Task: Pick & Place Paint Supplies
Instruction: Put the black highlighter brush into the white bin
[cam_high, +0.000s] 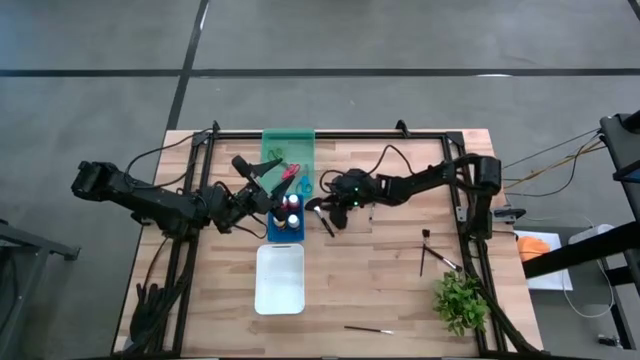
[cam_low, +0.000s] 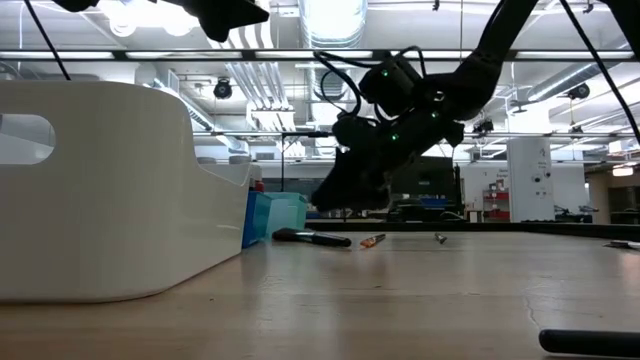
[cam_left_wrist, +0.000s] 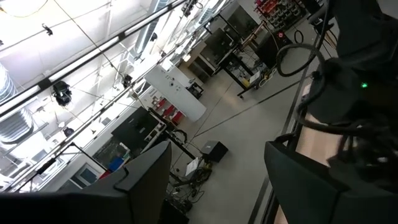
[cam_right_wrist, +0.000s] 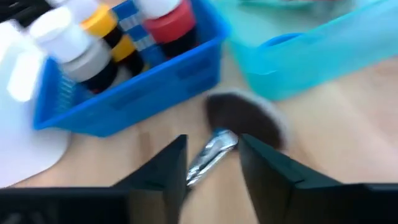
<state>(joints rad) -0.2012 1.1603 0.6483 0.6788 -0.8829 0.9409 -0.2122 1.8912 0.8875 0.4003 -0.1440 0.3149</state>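
Overhead, low and wrist views of a wooden surface (cam_high: 380, 275) carrying three trays in a row: a green tray (cam_high: 288, 150) at the far edge, a blue tray (cam_high: 272, 235) just in front of it, and a white tray (cam_high: 279, 279) nearest the front. The blue tray holds small paint bottles (cam_high: 291, 212) with white caps and red, orange or yellow bands, standing upright; the green tray holds scissors (cam_high: 289, 172) with coloured handles. The right claw (cam_right_wrist: 212, 163) is lowered beside the blue tray, its two dark fingers (cam_right_wrist: 166, 167) standing apart on either side of a broad brush (cam_right_wrist: 219, 147) that lies flat on the wood; the silver ferrule sits between the fingertips and the dark bristles point toward the gap between the blue and green trays. Whether the fingers touch the brush cannot be told; it rests on the surface, not lifted. In the low view the same brush (cam_low: 312, 238) lies on the wood just beyond the white tray's wall, under the right arm. The left claw (cam_high: 262, 178) hangs above the join of the green and blue trays, tilted upward, its fingers (cam_left_wrist: 146, 180) well apart with nothing between them. Other thin brushes lie loose: two (cam_high: 423, 252) near the right side, another (cam_high: 369, 329) close to the front edge. A leafy green plant (cam_high: 460, 301) stands at the front right corner.
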